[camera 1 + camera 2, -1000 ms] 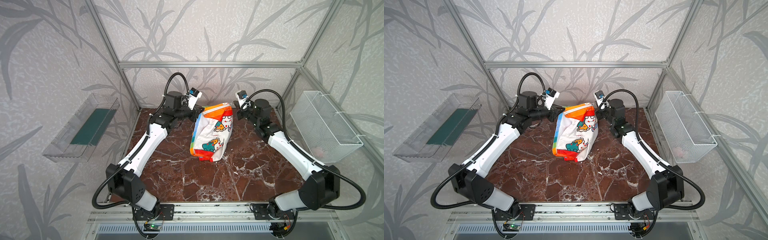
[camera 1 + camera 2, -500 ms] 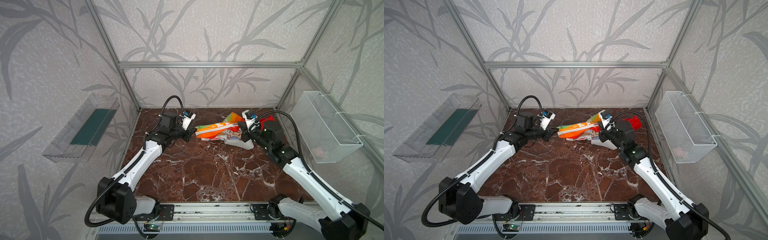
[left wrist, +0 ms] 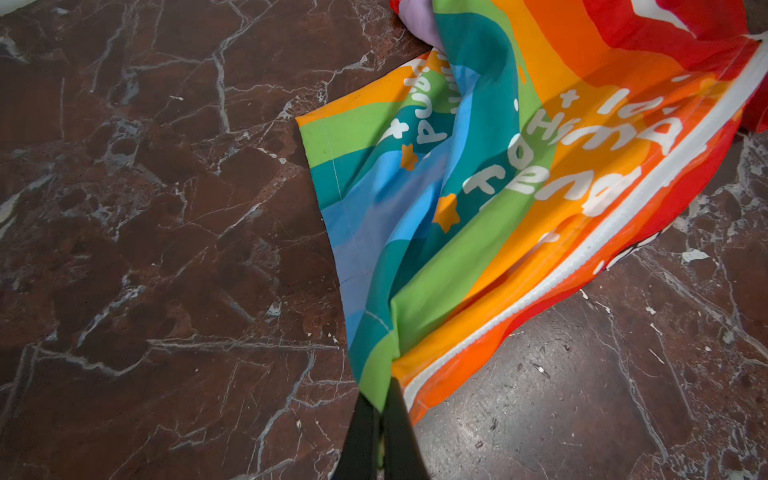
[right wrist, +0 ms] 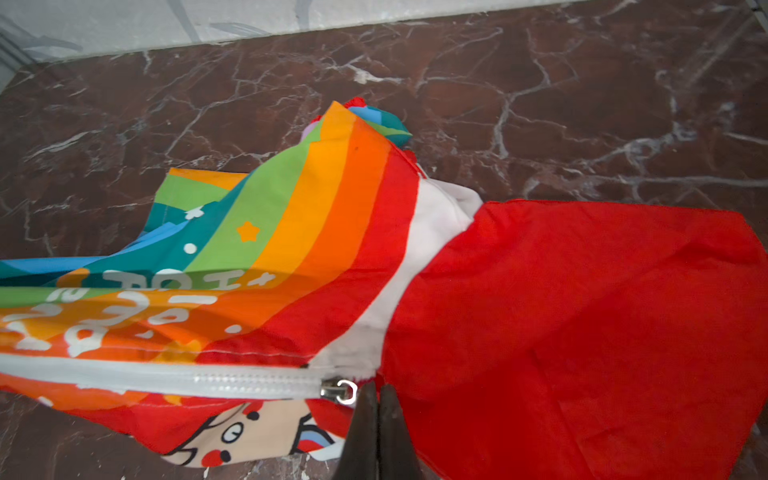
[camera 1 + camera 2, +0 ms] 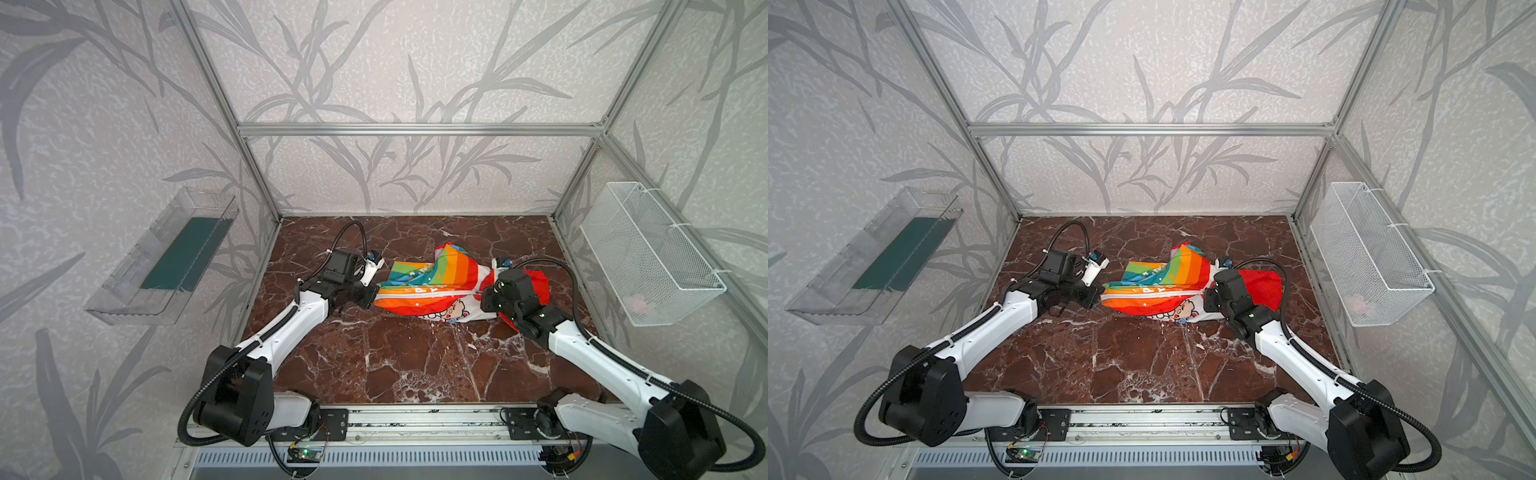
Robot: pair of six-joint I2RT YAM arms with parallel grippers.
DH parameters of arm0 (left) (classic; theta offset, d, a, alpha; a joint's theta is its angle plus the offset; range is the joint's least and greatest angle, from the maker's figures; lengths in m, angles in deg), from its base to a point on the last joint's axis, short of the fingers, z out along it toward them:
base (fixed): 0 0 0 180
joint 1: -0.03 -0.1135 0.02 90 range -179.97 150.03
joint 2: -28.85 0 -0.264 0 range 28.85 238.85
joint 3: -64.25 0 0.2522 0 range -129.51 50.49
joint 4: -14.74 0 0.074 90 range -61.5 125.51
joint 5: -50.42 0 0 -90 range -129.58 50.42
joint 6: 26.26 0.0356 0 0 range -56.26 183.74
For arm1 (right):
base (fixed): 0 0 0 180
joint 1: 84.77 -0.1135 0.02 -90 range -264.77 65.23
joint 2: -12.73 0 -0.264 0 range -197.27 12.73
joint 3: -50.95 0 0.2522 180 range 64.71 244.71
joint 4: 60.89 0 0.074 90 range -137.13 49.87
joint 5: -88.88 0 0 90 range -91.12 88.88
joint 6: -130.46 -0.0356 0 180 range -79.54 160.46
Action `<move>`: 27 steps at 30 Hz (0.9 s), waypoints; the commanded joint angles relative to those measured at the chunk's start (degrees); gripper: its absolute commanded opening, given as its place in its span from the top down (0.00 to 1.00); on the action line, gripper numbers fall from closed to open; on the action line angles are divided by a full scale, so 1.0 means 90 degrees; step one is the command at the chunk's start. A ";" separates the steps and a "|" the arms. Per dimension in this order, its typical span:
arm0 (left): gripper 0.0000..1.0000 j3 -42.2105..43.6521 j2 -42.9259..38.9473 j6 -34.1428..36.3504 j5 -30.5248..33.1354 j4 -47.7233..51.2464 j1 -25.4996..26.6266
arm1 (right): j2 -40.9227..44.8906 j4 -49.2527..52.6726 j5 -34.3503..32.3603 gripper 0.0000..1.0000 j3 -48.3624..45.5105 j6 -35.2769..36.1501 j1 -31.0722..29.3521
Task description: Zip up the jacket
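Observation:
The rainbow-striped jacket (image 5: pixel 432 286) (image 5: pixel 1158 286) lies on the marble table, stretched sideways between my two grippers. My left gripper (image 5: pixel 372 296) (image 3: pixel 384 395) is shut on the green hem corner of the jacket (image 3: pixel 498 187). My right gripper (image 5: pixel 486 299) (image 4: pixel 377 388) is shut at the collar end, right beside the metal zipper slider (image 4: pixel 338 390). The white zipper (image 4: pixel 232 380) (image 3: pixel 582 249) runs closed from the hem to that slider. The red hood (image 4: pixel 582 311) (image 5: pixel 540 282) spreads out behind the right wrist. One striped sleeve folds over the body.
A white wire basket (image 5: pixel 648 257) hangs on the right wall. A clear plastic tray (image 5: pixel 166 257) with a green bottom hangs on the left wall. Bare marble table (image 5: pixel 415 365) lies between the jacket and the front rail. Aluminium posts frame the cell.
A second ago the jacket hung raised between both grippers. Both arms have come down and drawn apart, and the jacket now lies stretched flat on the table.

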 commanded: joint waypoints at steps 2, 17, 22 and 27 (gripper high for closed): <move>1.00 -0.0038 0.0056 0.0296 0.0513 0.0198 -0.0081 | 0.0074 0.0709 -0.1312 1.00 0.0182 -0.0767 0.0049; 0.01 0.1712 -0.1184 -0.0818 0.2726 -0.4093 -0.0139 | 0.1076 -0.2236 -0.2433 0.01 -0.1187 0.1180 0.0101; 0.01 0.2114 -0.0887 -0.1049 0.4307 -0.5166 -0.0565 | 0.0534 -0.3374 -0.2279 0.01 -0.1508 0.1859 0.0537; 0.01 0.2517 -0.0565 -0.1322 0.4608 -0.6207 -0.1027 | -0.0577 -0.4692 -0.2331 0.01 -0.1647 0.2677 0.0834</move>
